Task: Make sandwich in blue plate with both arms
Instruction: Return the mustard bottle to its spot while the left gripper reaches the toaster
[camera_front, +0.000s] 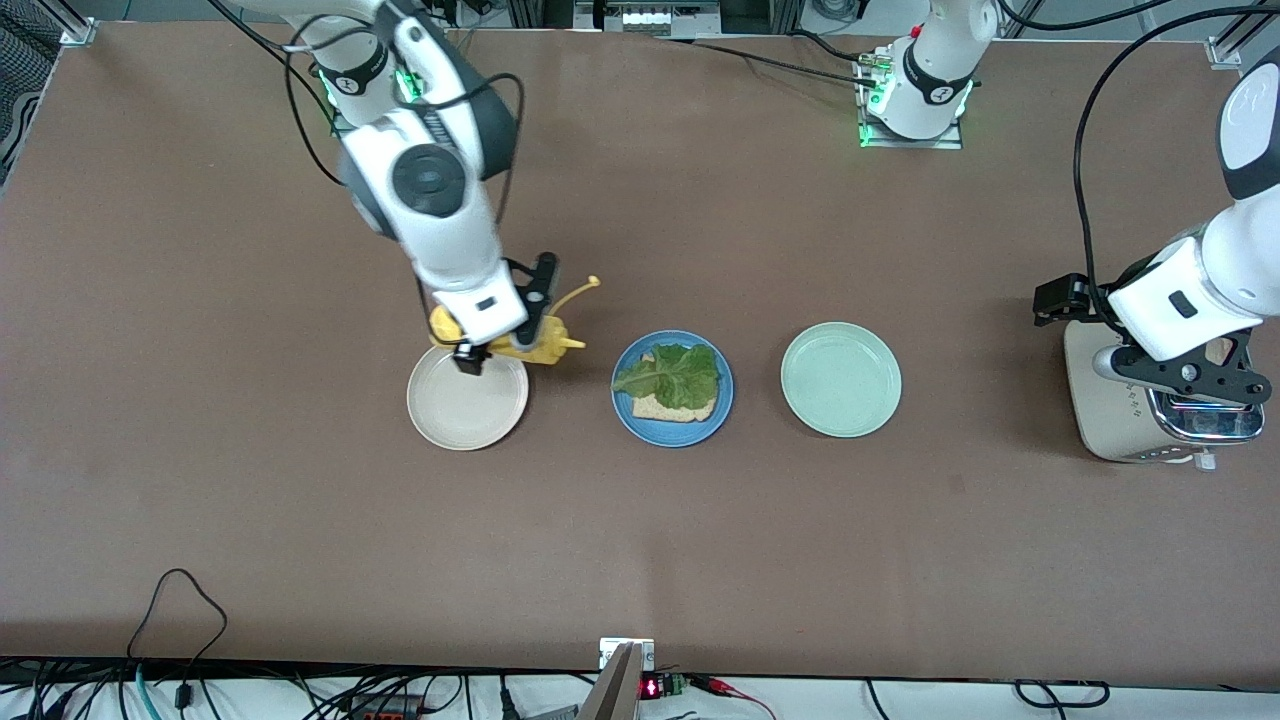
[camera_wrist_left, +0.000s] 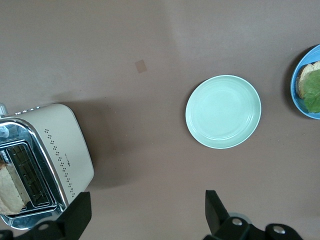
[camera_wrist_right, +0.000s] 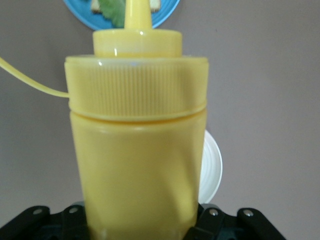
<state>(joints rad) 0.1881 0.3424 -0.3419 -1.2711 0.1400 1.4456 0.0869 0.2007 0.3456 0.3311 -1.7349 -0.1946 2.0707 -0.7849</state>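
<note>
Front view, right gripper (camera_front: 500, 345): clenched on a yellow squeeze bottle (camera_front: 535, 340), carried tilted over the table just beside the cream plate's (camera_front: 467, 398) rim, nozzle toward the blue plate (camera_front: 672, 388).
Front view, sandwich (camera_front: 675, 385): one toast slice with a lettuce leaf (camera_front: 672, 374) on top, in the blue plate mid-table; no top slice yet.
Front view, left gripper (camera_front: 1180, 385): waits over the toaster (camera_front: 1140, 415) at the left arm's end of the table.
Front view, risk: the bottle hangs short of the blue plate; a squeeze here would likely spill on the table or the cream plate.
Left wrist view, left gripper (camera_wrist_left: 145, 217): released, fingers wide, holding nothing; the toaster (camera_wrist_left: 47, 160) below shows a bread slice (camera_wrist_left: 11, 187) in its slot, the green plate (camera_wrist_left: 223, 111) nearby.
Left wrist view, risk: coming down off the slot, a finger could strike the metal rim or shove the toaster.
Right wrist view, bottle (camera_wrist_right: 137, 145): fills the picture, gripped low on its body; blue plate (camera_wrist_right: 165, 12) just past the nozzle.
Right wrist view, risk: a low grip on a soft bottle could let it slip or squirt early.
</note>
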